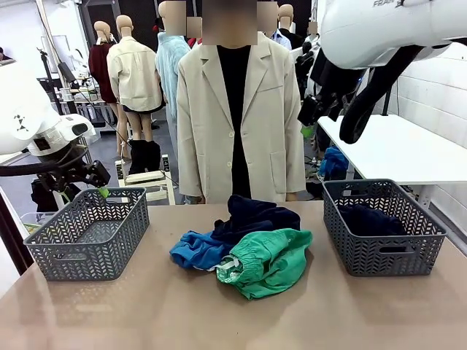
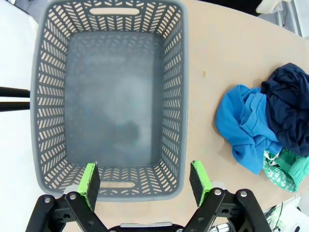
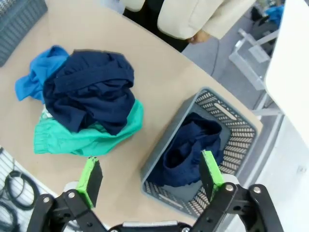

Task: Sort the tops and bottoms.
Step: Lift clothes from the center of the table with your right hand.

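Left gripper (image 2: 145,174): wide, over your left basket (image 2: 48,121). Right gripper (image 3: 150,171): wide, holding nothing. Tan table (image 1: 109,313): blue top (image 1: 193,249), green bottoms (image 1: 270,262), navy bottoms (image 1: 259,215) heaped mid-table; navy cloth (image 1: 368,219) in right basket (image 1: 379,255). Person (image 1: 241,109) in beige coat beyond.

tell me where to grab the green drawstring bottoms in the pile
Pinch the raised bunched fold of the green bottoms on their near, robot-facing side, coming straight down. The navy garment overlaps their far edge, so the near half is likely freest.

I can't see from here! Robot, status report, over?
Left end effector open over left basket; right end effector open over right basket, navy garment inside. Blue top, green bottoms, navy bottoms piled mid-table. Nothing blocking.
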{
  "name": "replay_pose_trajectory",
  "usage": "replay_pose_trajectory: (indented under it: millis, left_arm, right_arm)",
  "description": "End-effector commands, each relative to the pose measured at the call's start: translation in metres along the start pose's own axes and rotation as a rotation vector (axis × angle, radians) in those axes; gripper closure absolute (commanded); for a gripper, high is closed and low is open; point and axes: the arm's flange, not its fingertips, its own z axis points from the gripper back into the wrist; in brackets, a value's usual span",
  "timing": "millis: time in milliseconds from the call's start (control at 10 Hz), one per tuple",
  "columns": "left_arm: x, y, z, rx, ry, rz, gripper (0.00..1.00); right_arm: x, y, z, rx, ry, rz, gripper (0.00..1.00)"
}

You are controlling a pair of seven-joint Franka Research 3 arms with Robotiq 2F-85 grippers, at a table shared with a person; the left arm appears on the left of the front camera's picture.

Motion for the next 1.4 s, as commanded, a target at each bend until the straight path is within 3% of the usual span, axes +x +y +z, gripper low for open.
replay_pose_trajectory:
  millis: [0,100,400,600,800,1100,1300]
  left_arm:
    - [-0.003,0.000,0.002,0.005,0.006,0.023,0.04]
    - [-0.003,0.000,0.002,0.005,0.006,0.023,0.04]
    - [-0.003,0.000,0.002,0.005,0.006,0.023,0.04]
    - [-0.003,0.000,0.002,0.005,0.006,0.023,0.04]
    - [-0.003,0.000,0.002,0.005,0.006,0.023,0.04]
    - [-0.003,0.000,0.002,0.005,0.006,0.023,0.04]
    - [-0.003,0.000,0.002,0.005,0.006,0.023,0.04]
  right_arm:
    - [0.054,-0.006,-0.050,0.104,0.124,0.098,0.00]
    - [0.070,-0.005,-0.079,0.121,0.172,0.107,0.00]
    - [0.088,0.019,-0.176,0.359,0.262,0.224,0.00]
    - [0.093,0.047,-0.213,0.406,0.297,0.296,0.00]
    - [0.087,0.061,-0.226,0.469,0.321,0.318,0.00]
    - [0.078,0.079,-0.242,0.425,0.303,0.296,0.00]
    - [0.075,0.090,-0.254,0.306,0.256,0.361,0.00]
